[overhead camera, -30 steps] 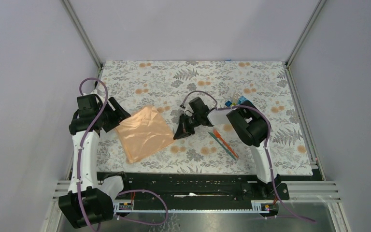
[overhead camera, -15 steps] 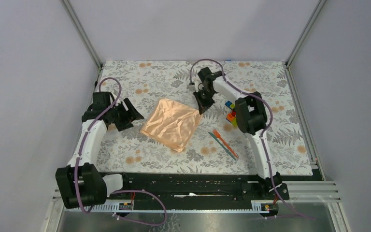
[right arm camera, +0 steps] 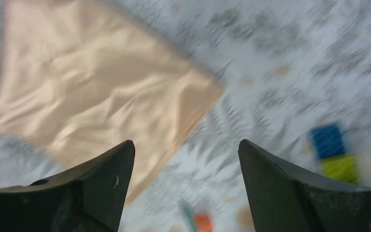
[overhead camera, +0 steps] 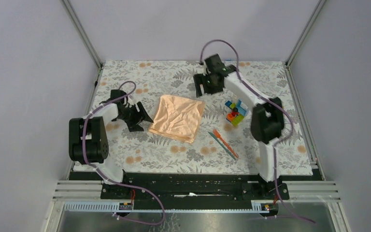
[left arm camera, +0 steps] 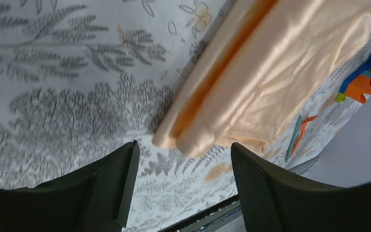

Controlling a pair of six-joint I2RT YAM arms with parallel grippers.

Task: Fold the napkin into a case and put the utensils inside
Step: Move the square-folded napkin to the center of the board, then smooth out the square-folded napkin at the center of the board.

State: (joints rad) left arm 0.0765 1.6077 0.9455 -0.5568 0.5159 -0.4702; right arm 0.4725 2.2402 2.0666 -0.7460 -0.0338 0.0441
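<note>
The peach-orange napkin lies doubled on the floral mat, a rough square with soft creases. Its near corner shows two layers in the left wrist view. My left gripper sits low at the napkin's left edge, open, and the napkin's corner lies just ahead of its gap. My right gripper hovers above the napkin's far right corner, open and empty. The utensils, one orange and one teal, lie side by side on the mat to the right of the napkin.
A cluster of multicoloured toy blocks stands right of the napkin, under the right arm's forearm. The black rail runs along the mat's near edge. Grey walls close in the back and both sides.
The right gripper has carried the napkin rightward and back, then opened and let go of it. The left arm has swung in to the napkin's left edge.
</note>
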